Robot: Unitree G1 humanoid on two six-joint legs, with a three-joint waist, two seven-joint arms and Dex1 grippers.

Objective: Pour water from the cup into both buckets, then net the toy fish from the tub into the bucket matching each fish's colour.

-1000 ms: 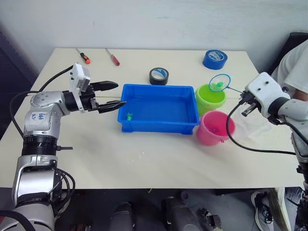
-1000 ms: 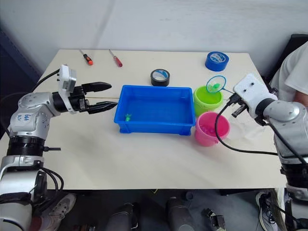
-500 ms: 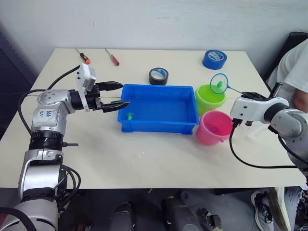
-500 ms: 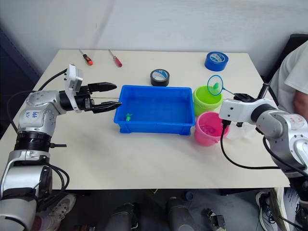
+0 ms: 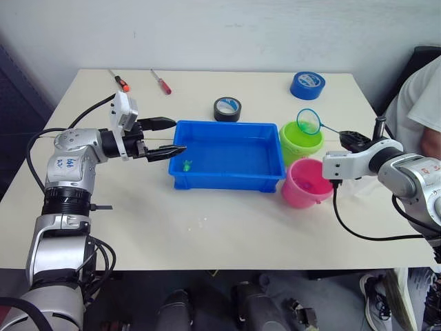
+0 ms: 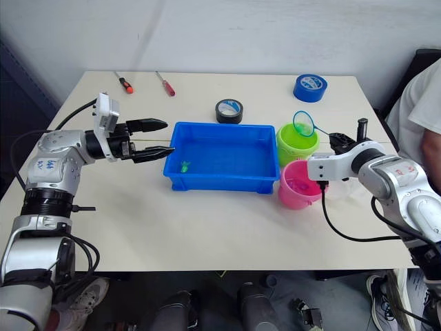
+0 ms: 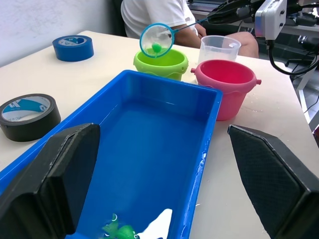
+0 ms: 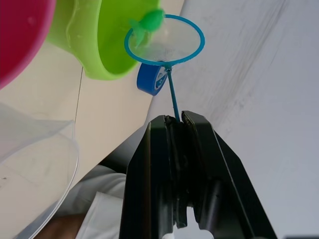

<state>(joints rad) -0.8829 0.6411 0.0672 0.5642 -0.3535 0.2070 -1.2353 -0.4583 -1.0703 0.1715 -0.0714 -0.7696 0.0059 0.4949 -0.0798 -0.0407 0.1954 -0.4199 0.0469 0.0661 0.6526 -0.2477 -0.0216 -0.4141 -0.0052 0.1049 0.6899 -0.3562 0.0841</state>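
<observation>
On the desk [image 5: 207,227] you had the blue tub [image 5: 227,156] as your anchor, with the green bucket [image 5: 301,142] just beside its right end, the pink bucket [image 5: 307,183] in front of that, and the clear cup [image 7: 220,48] beyond the pink one. Your right pincer [image 8: 175,124] was clamped on the net [image 5: 309,121]; over the last second you had turned that wrist and brought the hoop lower over the green bucket, a green fish [image 8: 148,23] clinging at its rim. That fish looked about ready to drop in. Your left pincer [image 5: 165,138] was at the tub's left end, fingers spread. One green fish [image 5: 185,165] lay in the tub's left part, so netting was not finished.
</observation>
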